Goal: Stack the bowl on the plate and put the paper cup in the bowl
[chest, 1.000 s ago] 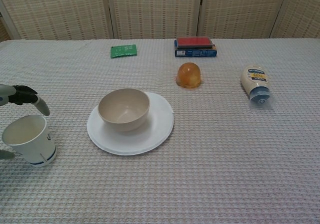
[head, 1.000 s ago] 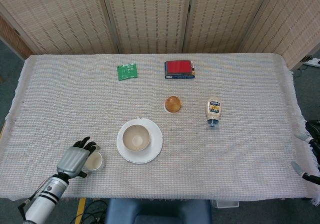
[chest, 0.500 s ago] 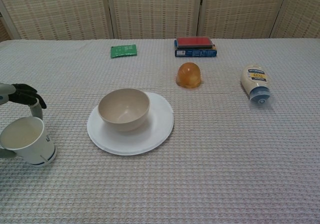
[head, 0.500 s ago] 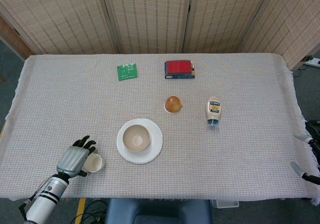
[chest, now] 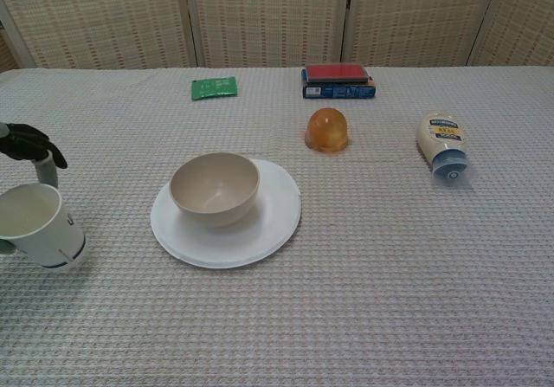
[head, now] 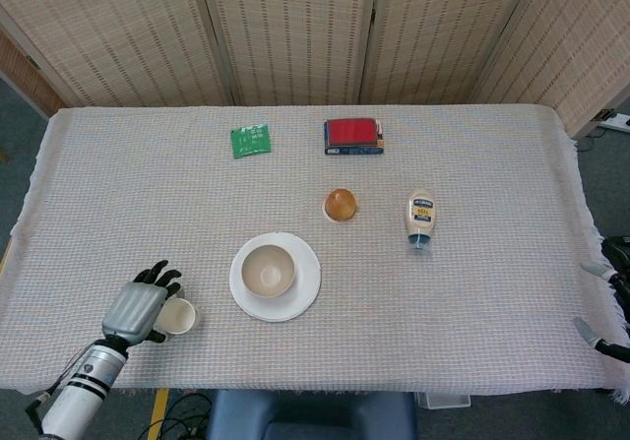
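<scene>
At the far left, near the front edge of the table [head: 492,292], our left hand [head: 136,309] wraps its fingers [chest: 26,142] around the paper cup [chest: 38,226]. The cup is tilted, its open mouth facing up and leaning a little toward the left, so its long axis runs from the base at lower right to the rim at upper left in the chest view. A dark blue band circles the cup near its base; any writing on it is too small for us to read.

Just to the right of the cup we see the beige bowl [head: 269,270] sitting upright on the white plate [head: 304,287], mouth up, slightly left of the plate's middle.

Behind these, at the far side, lies a flat green packet [head: 250,141]; its print is not legible. Further right sits a red-topped box [head: 353,135] on a dark blue base. Nearer us is an orange dome-shaped object [head: 340,204]. To its right a squeeze bottle [head: 419,219] lies on its side, cap toward us, with a blue-and-yellow label we cannot read.

At the far right edge only parts of our right hand [head: 602,302] show, so we cannot tell how its fingers stand.
</scene>
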Robot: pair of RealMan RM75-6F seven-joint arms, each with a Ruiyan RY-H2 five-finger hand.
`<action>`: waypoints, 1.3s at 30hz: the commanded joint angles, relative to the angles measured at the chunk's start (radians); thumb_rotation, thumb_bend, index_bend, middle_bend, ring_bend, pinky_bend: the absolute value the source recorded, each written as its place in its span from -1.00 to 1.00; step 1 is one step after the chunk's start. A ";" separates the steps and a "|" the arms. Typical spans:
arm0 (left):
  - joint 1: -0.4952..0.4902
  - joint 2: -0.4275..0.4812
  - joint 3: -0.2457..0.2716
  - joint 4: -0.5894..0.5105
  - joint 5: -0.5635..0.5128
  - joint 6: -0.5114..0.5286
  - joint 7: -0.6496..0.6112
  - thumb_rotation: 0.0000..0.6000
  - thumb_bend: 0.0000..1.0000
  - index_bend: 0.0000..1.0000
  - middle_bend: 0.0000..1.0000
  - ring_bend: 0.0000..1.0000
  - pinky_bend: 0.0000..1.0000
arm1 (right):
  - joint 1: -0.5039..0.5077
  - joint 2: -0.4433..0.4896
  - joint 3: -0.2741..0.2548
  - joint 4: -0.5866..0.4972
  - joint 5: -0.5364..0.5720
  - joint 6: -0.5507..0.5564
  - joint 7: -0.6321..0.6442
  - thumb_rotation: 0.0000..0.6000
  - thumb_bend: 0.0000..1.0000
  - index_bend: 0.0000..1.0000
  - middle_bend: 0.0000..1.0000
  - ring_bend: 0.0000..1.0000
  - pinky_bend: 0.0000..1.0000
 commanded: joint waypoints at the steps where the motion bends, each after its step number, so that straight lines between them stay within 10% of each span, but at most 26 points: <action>1: -0.017 0.032 -0.027 -0.020 -0.028 -0.011 -0.012 1.00 -0.63 -0.05 -0.58 -0.98 -0.61 | 0.003 -0.001 0.002 -0.003 0.006 -0.008 -0.002 1.00 -0.43 -0.66 -1.00 -1.00 -1.00; 39: -0.417 -0.016 -0.194 0.035 -0.368 -0.257 0.021 1.00 -0.63 -0.05 -0.58 -0.98 -0.61 | 0.004 -0.041 0.063 0.022 0.093 -0.007 -0.011 1.00 -0.43 -0.66 -0.99 -1.00 -1.00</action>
